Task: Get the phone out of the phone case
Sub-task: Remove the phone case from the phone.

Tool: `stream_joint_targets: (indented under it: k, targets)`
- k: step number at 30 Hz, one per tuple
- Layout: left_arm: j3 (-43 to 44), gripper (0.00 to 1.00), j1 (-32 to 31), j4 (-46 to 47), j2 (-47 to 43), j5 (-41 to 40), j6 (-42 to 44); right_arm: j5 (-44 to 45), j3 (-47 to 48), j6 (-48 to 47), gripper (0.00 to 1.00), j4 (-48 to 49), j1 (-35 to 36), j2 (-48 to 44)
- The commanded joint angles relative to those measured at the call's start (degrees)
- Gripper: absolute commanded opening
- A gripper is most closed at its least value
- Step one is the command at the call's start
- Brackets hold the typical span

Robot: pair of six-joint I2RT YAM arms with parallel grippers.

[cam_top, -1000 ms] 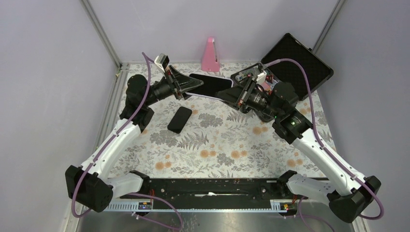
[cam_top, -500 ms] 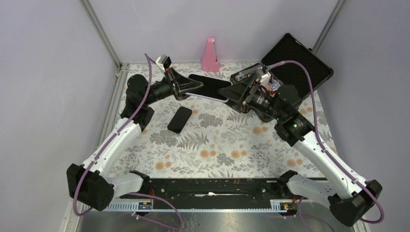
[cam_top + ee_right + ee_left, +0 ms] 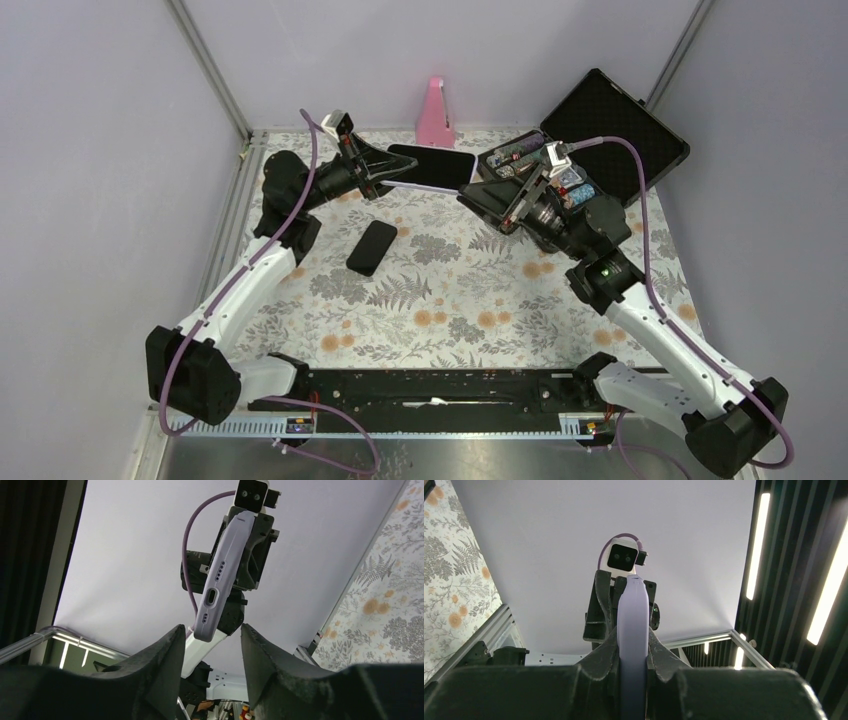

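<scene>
The phone [image 3: 432, 166], in its phone case [image 3: 227, 565], is being held aloft by the clenched left gripper [image 3: 633, 630], the right gripper [image 3: 470, 193] spread nearby; the case's pliable lip is being judged the best hold.

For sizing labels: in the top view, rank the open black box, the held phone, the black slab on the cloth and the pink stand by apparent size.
1. black box
2. held phone (raised nearer the camera, so unsure)
3. black slab and pink stand look alike

Cased phone [image 3: 432, 167] in left gripper [image 3: 387, 176], right gripper [image 3: 470, 196] just beside
</scene>
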Motion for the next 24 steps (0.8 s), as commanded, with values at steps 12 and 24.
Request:
stream_joint_targets:
  k: [12, 24]
  targets:
    - [-3.87, 0.00, -0.22, 11.87, -1.66, -3.26, -19.76, -4.17, -1.64, -3.79, 0.01, 29.92, -0.19, 5.99]
    - [-5.76, 0.00, -5.76, 16.52, 2.64, -3.89, -27.13, -12.59, 0.76, -8.30, 0.00, 45.11, -0.23, 11.34]
